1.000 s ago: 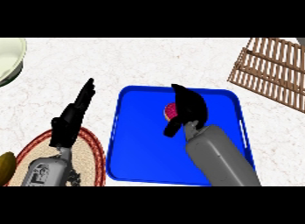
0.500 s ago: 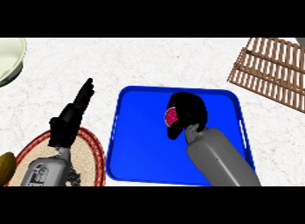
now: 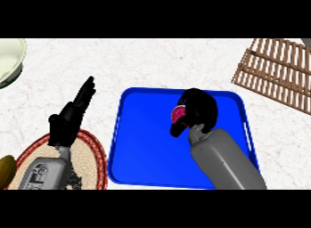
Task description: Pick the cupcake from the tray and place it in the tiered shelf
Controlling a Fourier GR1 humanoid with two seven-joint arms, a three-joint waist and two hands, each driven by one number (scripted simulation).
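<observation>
A blue tray (image 3: pixel 145 147) lies on the counter in the middle of the head view. On it sits the cupcake (image 3: pixel 180 113), only a pink-red sliver of it showing. My right hand (image 3: pixel 198 110) is curled round the cupcake from the right and hides most of it. The wooden slatted tiered shelf (image 3: pixel 284 75) stands at the upper right, apart from the tray. My left hand (image 3: pixel 71 116) rests open with fingers up, left of the tray.
A round woven mat with a red rim (image 3: pixel 85 156) lies under my left forearm. A pale bowl (image 3: pixel 1 61) sits at the upper left. A yellow-brown object (image 3: pixel 0 173) shows at the lower left edge.
My right hand's fingers have curled down round the cupcake, covering more of it. The left hand has stayed where it was.
</observation>
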